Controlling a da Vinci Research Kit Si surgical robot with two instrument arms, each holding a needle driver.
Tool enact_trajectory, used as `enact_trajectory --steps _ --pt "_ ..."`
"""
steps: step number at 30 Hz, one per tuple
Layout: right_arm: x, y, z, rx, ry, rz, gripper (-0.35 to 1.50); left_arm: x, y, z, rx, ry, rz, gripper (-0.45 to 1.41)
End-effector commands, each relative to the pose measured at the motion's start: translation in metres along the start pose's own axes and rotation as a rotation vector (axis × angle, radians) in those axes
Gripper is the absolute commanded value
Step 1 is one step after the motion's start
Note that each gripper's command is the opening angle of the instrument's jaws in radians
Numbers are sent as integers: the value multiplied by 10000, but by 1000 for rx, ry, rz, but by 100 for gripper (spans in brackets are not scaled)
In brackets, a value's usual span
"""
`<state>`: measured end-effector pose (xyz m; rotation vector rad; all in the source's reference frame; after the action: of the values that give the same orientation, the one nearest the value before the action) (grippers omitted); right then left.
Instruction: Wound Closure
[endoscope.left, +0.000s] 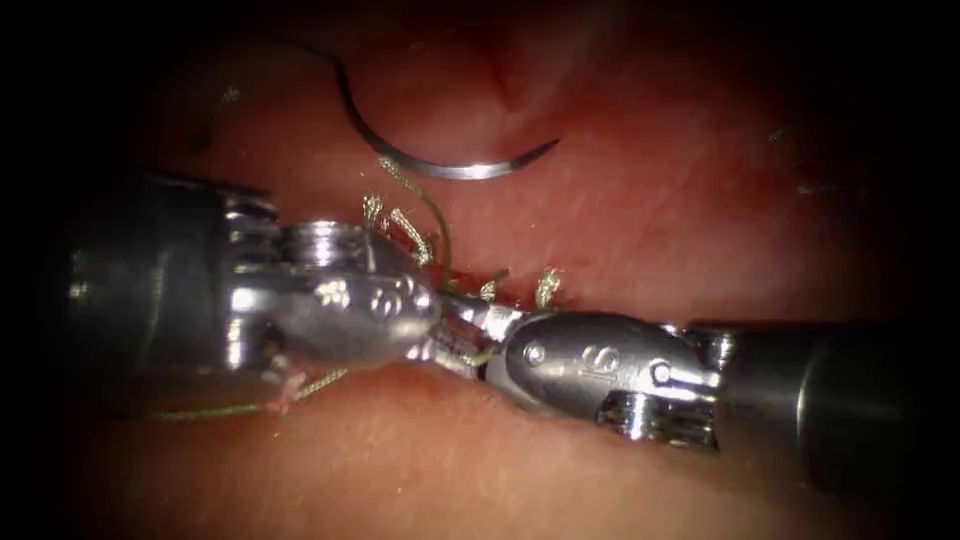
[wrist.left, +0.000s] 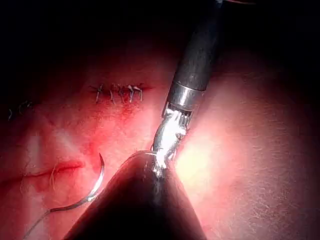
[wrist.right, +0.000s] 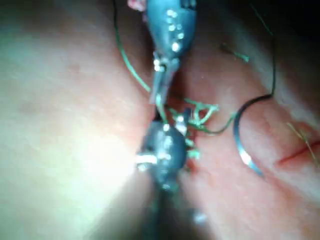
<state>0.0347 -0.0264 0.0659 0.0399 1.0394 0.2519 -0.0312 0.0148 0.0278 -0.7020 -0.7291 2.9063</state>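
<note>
The curved needle (endoscope.left: 440, 165) lies free on the tissue (endoscope.left: 640, 200), above the stitched cut (endoscope.left: 500, 290) and outside the tissue, with no tool holding it. It also appears as the needle (wrist.left: 95, 187) and the needle (wrist.right: 242, 135). Green thread (endoscope.left: 230, 405) trails left under the left tool, and knotted thread ends (endoscope.left: 405, 230) stand along the cut. The left tool (endoscope.left: 505, 318) reaches in from the left, its jaws shut on thread (wrist.right: 131, 67) at the stitch line. The right tool (endoscope.left: 435, 350) comes from the right, tip beside the left tool's tip. In the left wrist view the right tool (wrist.left: 162, 157) points at the same spot.
A finished row of stitches (wrist.left: 120, 93) sits on another part of the tissue. A second short red cut (wrist.left: 55, 170) lies beside the needle, seen too as the red cut (wrist.right: 300, 150). A pink shred (endoscope.left: 285, 390) clings to the left tool.
</note>
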Motion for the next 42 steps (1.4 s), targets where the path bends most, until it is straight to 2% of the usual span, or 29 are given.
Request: enact_trajectory --steps 1,6,10,11,12,14,15,20,27,42 --pt "2 -1 7 5 -2 -4 -35 3 -4 6 0 1 1 -45" --pt "13 -1 0 4 -18 -39 -35 3 -4 6 0 1 1 -45" --pt "6 2 2 -7 -4 -47 -35 3 -3 6 0 -2 1 -45" --pt "4 3 2 -20 -7 -49 7 3 -4 6 -1 -2 2 -45" --pt "0 3 2 -31 -13 -51 61 2 -4 6 -1 -2 2 -45" --pt "-6 5 2 -64 -24 24 125 1 -5 6 -1 -1 3 -45" --pt "-8 6 -2 -76 -30 41 133 0 -6 6 -2 -1 5 -45" --pt "-9 5 -21 -100 -41 80 148 -7 -8 3 -5 -3 11 -45" --pt "-10 9 -43 -108 -46 94 148 -13 -13 2 -9 -6 16 -45" --pt "-5 9 -5 -119 -50 101 148 -7 -7 5 -8 -9 11 -45"
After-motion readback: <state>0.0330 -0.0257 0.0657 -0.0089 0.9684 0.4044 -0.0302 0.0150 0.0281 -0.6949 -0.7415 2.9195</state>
